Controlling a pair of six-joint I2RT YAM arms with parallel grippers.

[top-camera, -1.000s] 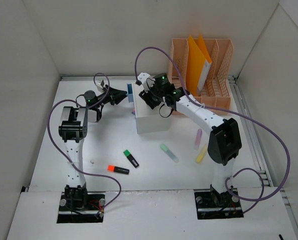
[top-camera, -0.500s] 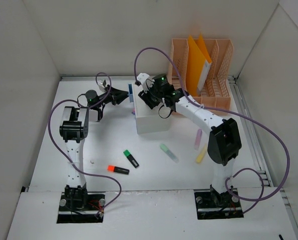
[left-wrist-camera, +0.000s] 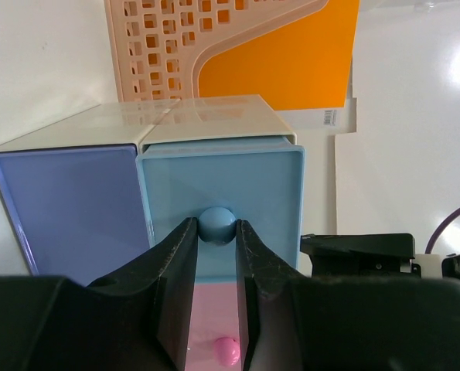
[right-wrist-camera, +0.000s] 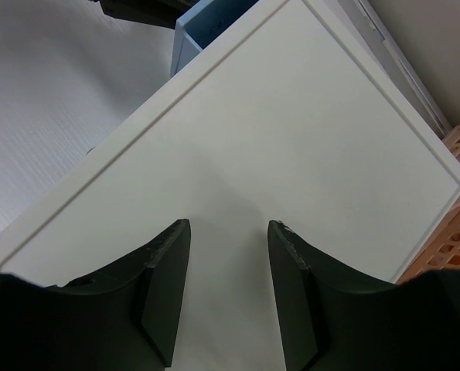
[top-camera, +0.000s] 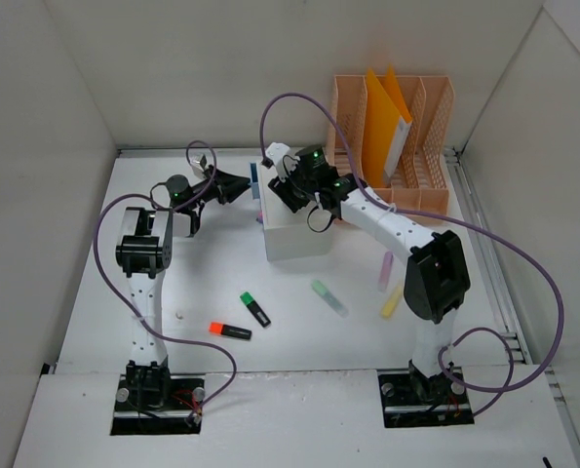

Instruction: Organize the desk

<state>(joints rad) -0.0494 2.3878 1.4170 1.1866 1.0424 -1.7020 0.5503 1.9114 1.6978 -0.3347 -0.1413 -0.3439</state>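
The desk (top-camera: 202,283) is a white tabletop inside white walls. A white drawer box (top-camera: 294,234) stands in its middle. My left gripper (left-wrist-camera: 216,228) is shut on the round knob (left-wrist-camera: 216,224) of the light-blue drawer (left-wrist-camera: 253,185), which sticks out a little from the box; in the top view this gripper (top-camera: 243,184) is at the box's left end. My right gripper (right-wrist-camera: 228,226) is open, its fingers just over the box's flat white top (right-wrist-camera: 291,131); the top view shows it (top-camera: 288,193) over the middle of the box's top.
A purple-blue drawer (left-wrist-camera: 71,205) and a pink drawer (left-wrist-camera: 214,309) flank the blue one. Loose highlighters lie in front: green (top-camera: 255,309), orange (top-camera: 230,331), pale green (top-camera: 329,298), pink (top-camera: 386,270), yellow (top-camera: 393,298). A peach file rack (top-camera: 431,146) with an orange folder (top-camera: 387,122) stands at the back right.
Hardly anything: the right wrist has edged slightly left over the box, and the left gripper stays on the blue knob.
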